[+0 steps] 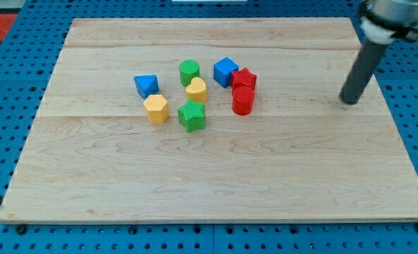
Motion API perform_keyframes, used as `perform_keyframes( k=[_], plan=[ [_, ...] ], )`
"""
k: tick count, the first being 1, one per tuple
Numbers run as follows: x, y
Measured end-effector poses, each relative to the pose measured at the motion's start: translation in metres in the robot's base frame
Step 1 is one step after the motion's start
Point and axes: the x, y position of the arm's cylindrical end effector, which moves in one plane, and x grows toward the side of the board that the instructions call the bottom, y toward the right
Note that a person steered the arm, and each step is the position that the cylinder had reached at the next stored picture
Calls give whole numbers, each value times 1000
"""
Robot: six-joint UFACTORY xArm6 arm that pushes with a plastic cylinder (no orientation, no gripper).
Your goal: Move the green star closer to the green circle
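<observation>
- My tip [349, 102] rests on the surface [216, 176] at the view's right, well apart from every block, right of the whole cluster.
- There are no jaws on this arm, only the rod, so nothing is grasped or released; pushing is the sole means.
- The green star [192, 116] sits at the bottom of the cluster, just beside the yellow hexagon [156, 109] on its left.
- The green circle [189, 71] stands at the cluster's top; the yellow heart [196, 89] lies between it and the star, touching or nearly touching the star.
- To do the step well, I judge the tip should travel round below the cluster and come in under the star, then push toward the view's top.
- A straight push would probably drive the heart into the circle and shove it away; angling slightly to pass left of the heart, through the gap beside the hexagon, looks safer.
- Crossing directly from the right risks knocking the red blocks.
- Count: two green (star, circle), two yellow (hexagon, heart), two blue (blue triangle [146, 85], blue cube [225, 71]), two red (red star [244, 78], red cylinder [242, 101]); eight blocks in all, one rod.
</observation>
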Motion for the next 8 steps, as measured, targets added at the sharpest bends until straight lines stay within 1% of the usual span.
perform_keyframes(
  k=[1, 2, 3, 4, 5, 6, 7, 8],
  plan=[
    [10, -41],
    [10, -93],
    [10, -114],
    [13, -107],
    [55, -127],
    [69, -168],
    [47, -223],
    [27, -252]
  ],
)
